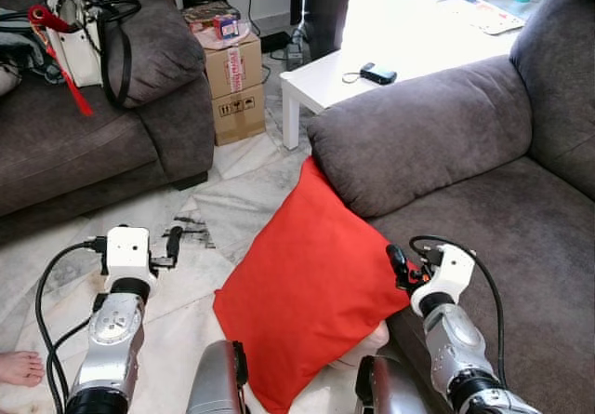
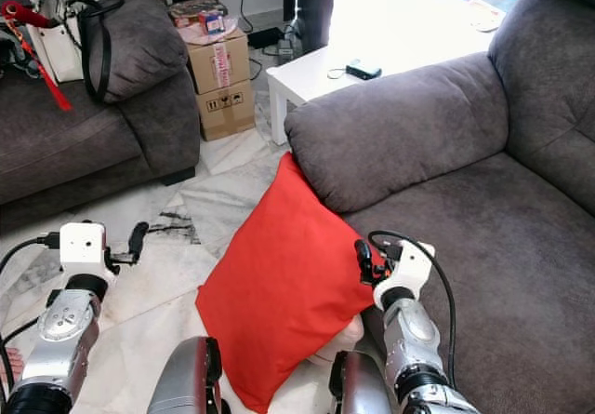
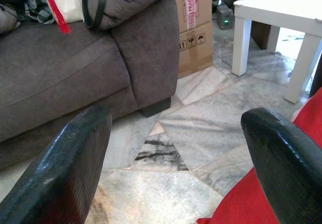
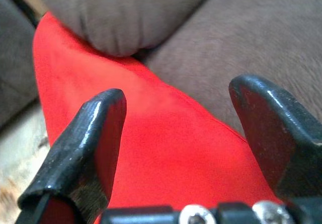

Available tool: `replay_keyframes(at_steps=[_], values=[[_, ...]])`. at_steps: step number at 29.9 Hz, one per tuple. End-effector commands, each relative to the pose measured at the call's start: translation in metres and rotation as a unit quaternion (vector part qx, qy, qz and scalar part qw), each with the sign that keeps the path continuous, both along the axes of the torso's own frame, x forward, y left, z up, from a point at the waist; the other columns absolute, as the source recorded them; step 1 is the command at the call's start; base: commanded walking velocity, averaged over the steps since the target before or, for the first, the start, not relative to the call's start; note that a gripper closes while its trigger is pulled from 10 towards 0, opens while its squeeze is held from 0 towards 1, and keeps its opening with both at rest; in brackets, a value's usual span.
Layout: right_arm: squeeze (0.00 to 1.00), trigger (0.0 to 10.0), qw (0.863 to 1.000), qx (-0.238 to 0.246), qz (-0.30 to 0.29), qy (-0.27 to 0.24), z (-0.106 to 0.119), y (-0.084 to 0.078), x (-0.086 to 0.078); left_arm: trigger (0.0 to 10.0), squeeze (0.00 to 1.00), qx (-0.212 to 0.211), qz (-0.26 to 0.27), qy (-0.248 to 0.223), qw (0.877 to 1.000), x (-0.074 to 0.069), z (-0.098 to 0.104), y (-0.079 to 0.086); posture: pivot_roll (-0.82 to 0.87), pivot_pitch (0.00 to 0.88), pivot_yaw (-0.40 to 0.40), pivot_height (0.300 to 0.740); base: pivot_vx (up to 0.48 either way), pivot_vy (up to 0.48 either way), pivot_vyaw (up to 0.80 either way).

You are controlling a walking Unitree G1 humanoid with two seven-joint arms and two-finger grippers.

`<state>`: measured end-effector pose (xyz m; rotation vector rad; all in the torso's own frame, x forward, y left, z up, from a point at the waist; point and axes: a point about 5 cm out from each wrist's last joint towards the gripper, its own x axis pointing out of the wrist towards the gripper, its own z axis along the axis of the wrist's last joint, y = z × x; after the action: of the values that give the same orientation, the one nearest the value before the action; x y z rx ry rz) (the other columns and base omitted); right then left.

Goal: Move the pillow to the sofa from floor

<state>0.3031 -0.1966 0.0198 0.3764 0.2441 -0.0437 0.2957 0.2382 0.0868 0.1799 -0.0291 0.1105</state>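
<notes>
— Against the front of the grey sofa (image 1: 483, 181), what leans there?

— The red pillow (image 1: 311, 284). It stands tilted on the marble floor (image 1: 232, 191), one corner tucked up under the sofa's armrest (image 1: 418, 130), its lower corner on the floor, its right edge against the sofa base below the seat.

— And across from that sofa?

— A second dark sofa (image 1: 84, 144) stands well apart from it across the floor, with a white handbag (image 1: 79, 37) with black straps and a red ribbon on its seat. Between the two sofas, farther back, is a stack of cardboard boxes (image 1: 234, 84), and just behind the grey sofa's armrest a white low table (image 1: 344, 79) carrying a small dark device (image 1: 378, 73).

— Where are the arms?

— The right gripper (image 4: 176, 133) is at the pillow's right edge, close by the sofa seat, its two black fingers (image 4: 85, 138) spread apart with red fabric between them, not pressed on it. The left gripper (image 3: 176, 158) hovers over the floor, away from the sofa on the pillow's far side, fingers wide apart, pillow edge just beside one finger.

— Anything smaller?

— A person's bare foot (image 1: 19, 367) on the floor, far from the sofa, beyond the left arm.
</notes>
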Motion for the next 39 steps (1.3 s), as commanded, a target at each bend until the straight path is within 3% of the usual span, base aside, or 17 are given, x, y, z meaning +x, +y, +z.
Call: replay_keyframes(at_steps=[1, 10, 21, 22, 23, 24, 36, 39], values=[[1.0, 10.0, 0.999, 0.029, -0.015, 0.005, 0.0, 0.0, 0.001, 10.0, 0.0, -0.002, 0.001, 0.017, 1.0, -0.003, -0.006, 0.001, 0.12, 0.164, -0.012, 0.592, 0.0, 0.0, 0.0], [1.0, 10.0, 0.998, 0.067, -0.015, 0.0, 0.008, 0.01, 0.013, 10.0, 0.0, -0.015, 0.003, 0.005, 1.0, -0.008, 0.0, 0.002, 0.14, 0.207, -0.011, 0.592, 0.0, 0.0, 0.0], [1.0, 10.0, 0.998, 0.056, -0.001, -0.001, 0.015, 0.016, 0.021, 10.0, 0.0, -0.014, 0.007, 0.01, 1.0, -0.021, 0.0, 0.004, 0.18, 0.249, -0.026, 0.592, 0.0, 0.0, 0.0], [0.51, 10.0, 0.999, 0.04, -0.002, -0.003, 0.016, 0.015, 0.022, 10.0, 0.0, -0.015, 0.009, 0.009, 1.0, -0.024, 0.001, 0.004, 0.18, 0.26, -0.027, 0.592, 0.0, 0.0, 0.0], [0.51, 10.0, 1.0, 0.03, -0.003, -0.003, 0.017, 0.014, 0.022, 10.0, 0.0, -0.015, 0.01, 0.009, 1.0, -0.025, 0.001, 0.004, 0.18, 0.26, -0.027, 0.592, 0.0, 0.0, 0.0], [0.0, 10.0, 1.0, 0.023, -0.007, -0.005, 0.019, 0.013, 0.023, 10.0, 0.0, -0.015, 0.01, 0.008, 1.0, -0.026, 0.001, 0.004, 0.18, 0.265, -0.029, 0.592, 0.0, 0.0, 0.0], [0.0, 10.0, 0.998, -0.006, -0.053, -0.016, 0.026, -0.011, 0.025, 10.0, 0.0, -0.019, 0.013, 0.018, 1.0, -0.035, 0.001, 0.001, 0.18, 0.292, -0.03, 0.592, 0.0, 0.0, 0.0], [0.0, 10.0, 0.997, 0.016, -0.07, -0.008, 0.024, -0.021, 0.022, 10.0, 0.0, -0.021, 0.01, 0.024, 0.999, -0.034, 0.0, 0.0, 0.18, 0.291, -0.03, 0.592, 0.0, 0.0, 0.0]])
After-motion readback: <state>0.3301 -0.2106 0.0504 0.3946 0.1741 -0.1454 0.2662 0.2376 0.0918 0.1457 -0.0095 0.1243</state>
